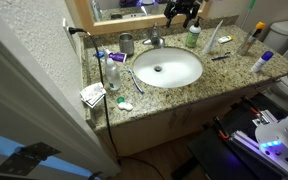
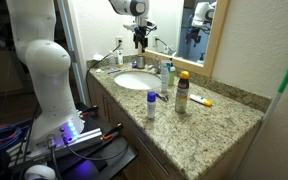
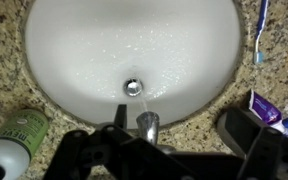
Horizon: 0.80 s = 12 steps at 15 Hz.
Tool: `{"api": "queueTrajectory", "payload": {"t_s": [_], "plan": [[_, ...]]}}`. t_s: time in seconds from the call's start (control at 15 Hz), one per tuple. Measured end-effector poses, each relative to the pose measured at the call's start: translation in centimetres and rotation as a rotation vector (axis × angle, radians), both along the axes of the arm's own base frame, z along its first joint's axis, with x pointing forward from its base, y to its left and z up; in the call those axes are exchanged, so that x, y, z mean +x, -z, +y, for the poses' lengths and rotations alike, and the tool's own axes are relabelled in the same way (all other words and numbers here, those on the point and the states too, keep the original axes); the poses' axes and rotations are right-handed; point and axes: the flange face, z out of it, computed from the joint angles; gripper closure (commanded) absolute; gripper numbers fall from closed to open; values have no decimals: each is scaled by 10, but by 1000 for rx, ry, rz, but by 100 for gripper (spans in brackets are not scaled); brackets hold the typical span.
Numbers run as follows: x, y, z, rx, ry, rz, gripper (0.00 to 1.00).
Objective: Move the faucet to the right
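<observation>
The small chrome faucet [image 1: 156, 40] stands at the back rim of the white oval basin [image 1: 189, 70], beside the mirror. In the wrist view its spout [image 3: 147, 125] points toward the drain [image 3: 133, 87], and a thin stream of water seems to run from it. My gripper [image 3: 176, 121] is open and empty. It hangs above the faucet, with the spout between the fingers and closer to one of them. Both exterior views show the gripper [image 1: 181, 12] [image 2: 139, 35] over the faucet [image 2: 137, 60], not touching it.
A cylindrical metal cup [image 1: 126, 43] stands beside the faucet. A green bottle [image 3: 19, 128], a toothbrush [image 3: 261, 30] and a purple tube [image 3: 269, 108] lie around the basin. Bottles [image 2: 182, 92] [image 2: 151, 104] stand on the granite counter [image 2: 224, 115]. The mirror is close behind.
</observation>
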Motion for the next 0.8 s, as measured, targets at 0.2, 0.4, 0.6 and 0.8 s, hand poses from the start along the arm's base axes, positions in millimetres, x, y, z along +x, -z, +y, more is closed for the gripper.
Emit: {"api": "queueTrajectory", "payload": {"t_s": [0.2,0.4,0.6,0.8], "plan": [[42,2,-4,-41,-6,-31,0],[76,6,-3,-129,9,-66,0],[84,4,5,-138,5,-75,0],[85,8,5,-139,5,-68,0]]}}
